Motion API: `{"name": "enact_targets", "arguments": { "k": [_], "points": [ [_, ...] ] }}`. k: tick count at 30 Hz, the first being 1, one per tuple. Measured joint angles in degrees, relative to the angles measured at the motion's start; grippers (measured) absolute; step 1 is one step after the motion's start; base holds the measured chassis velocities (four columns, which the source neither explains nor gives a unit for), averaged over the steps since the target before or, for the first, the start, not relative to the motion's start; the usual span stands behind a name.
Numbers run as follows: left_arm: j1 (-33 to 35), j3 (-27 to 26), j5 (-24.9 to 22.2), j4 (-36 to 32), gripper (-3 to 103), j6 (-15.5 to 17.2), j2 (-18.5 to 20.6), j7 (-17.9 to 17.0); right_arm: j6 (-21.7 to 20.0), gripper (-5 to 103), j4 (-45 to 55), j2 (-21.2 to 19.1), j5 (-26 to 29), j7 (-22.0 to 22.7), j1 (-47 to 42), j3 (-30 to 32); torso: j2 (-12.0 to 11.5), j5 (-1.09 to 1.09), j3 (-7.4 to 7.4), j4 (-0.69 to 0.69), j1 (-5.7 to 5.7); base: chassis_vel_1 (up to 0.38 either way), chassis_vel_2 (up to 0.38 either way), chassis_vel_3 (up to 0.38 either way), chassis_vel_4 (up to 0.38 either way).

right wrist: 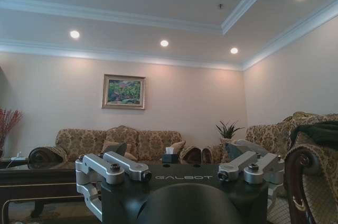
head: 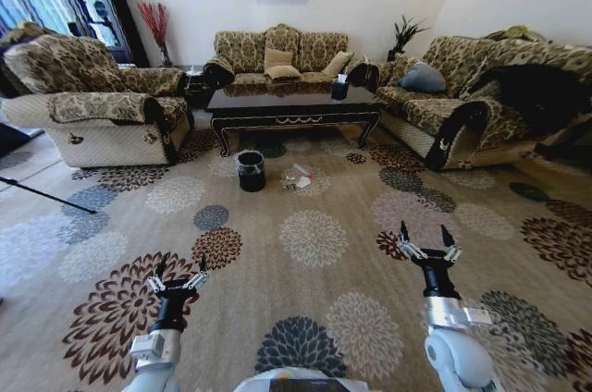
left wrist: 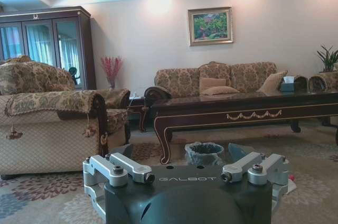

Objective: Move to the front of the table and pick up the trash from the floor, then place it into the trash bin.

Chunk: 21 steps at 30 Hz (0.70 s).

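Observation:
The dark glossy table (head: 294,105) stands ahead in front of the middle sofa, also seen in the left wrist view as the table (left wrist: 248,113). On the patterned floor (head: 277,318) before it stands the black trash bin (head: 250,170) with its clear liner, the same trash bin (left wrist: 204,154) showing past my left gripper. Small pieces of trash (head: 298,177) lie just right of the bin. My left gripper (head: 178,272) and right gripper (head: 426,239) are both open and held low over the carpet, well short of the trash.
An armchair (head: 102,110) stands at the left and a sofa (head: 462,105) at the right, flanking the table. A dark tissue box (head: 339,90) sits on the tabletop. A thin dark rod (head: 46,196) lies on the carpet at the left. Open carpet stretches between me and the bin.

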Motion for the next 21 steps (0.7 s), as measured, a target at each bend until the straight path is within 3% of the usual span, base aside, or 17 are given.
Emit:
{"name": "enact_targets", "arguments": {
  "k": [6,11,13,21],
  "points": [
    [-0.15,-0.41,0.30,-1.32,100,0.25,0.38,0.44,-1.44,100,1.82,0.10,-1.88,-0.24,-0.94,0.48,-1.39,0.00,-0.92,0.00,-0.47,0.000,0.000,0.000,0.000],
    [-0.63,-0.53,1.34,-1.85,100,0.55,0.51,1.02,-8.49,100,5.56,-0.40,-4.35,-0.55,-3.57,0.73,-2.56,0.00,-1.68,-0.01,-0.88,0.000,0.000,0.000,0.000],
    [-1.09,-0.40,1.40,-1.47,100,0.68,0.53,1.24,-12.35,100,7.18,-0.91,-3.94,-2.57,-4.72,0.50,-3.20,0.00,-2.08,0.00,-1.12,0.000,0.000,0.000,0.000],
    [-2.03,-0.38,1.41,-0.23,100,0.76,0.84,1.48,-17.92,100,8.31,-1.66,-6.82,-5.40,-5.76,-0.01,-4.73,0.00,-3.08,0.00,-1.66,0.000,0.000,0.000,0.000]
  ]
}}
